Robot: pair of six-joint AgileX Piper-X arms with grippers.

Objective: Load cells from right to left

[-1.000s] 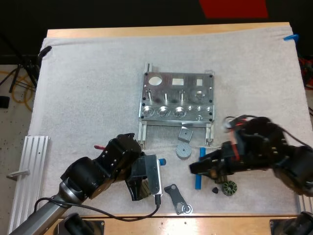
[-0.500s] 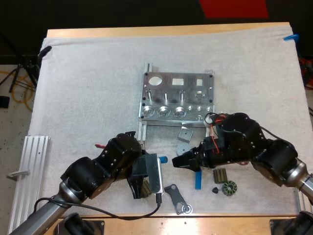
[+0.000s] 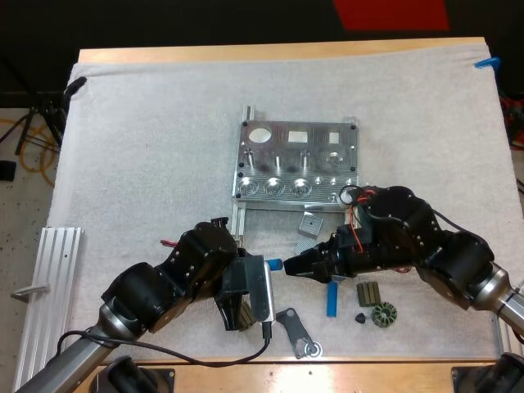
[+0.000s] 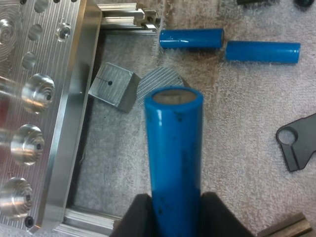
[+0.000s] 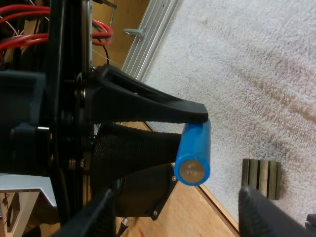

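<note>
High view, metal fixture (image 3: 296, 162) sockets showing bare metal, left gripper (image 4: 176, 207) clamped on blue cell (image 4: 176, 148) just off fixture's near side, right gripper (image 3: 293, 267) fingers spread apart, edged leftward up to the cell's tip since earlier.

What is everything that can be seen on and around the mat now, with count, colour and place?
fixture: 1, silver, mid mat
held cell: 1, blue, in left gripper
loose cells: 2, blue, lying end to end on mat
cube: 1, silver, beside fixture
disc: 1, grey, ribbed, next to cube
bracket: 1, dark, mat's near edge
blocks: 2, dark, ribbed, one beside gear, one by left gripper
gear: 1, dark, mat's near right
black bit: 1, beside gear
rail: 1, silver, left of mat
mat: 1, white, on table
table: 1, wooden
left gripper: shut on held cell
right gripper: open, close to held cell
</note>
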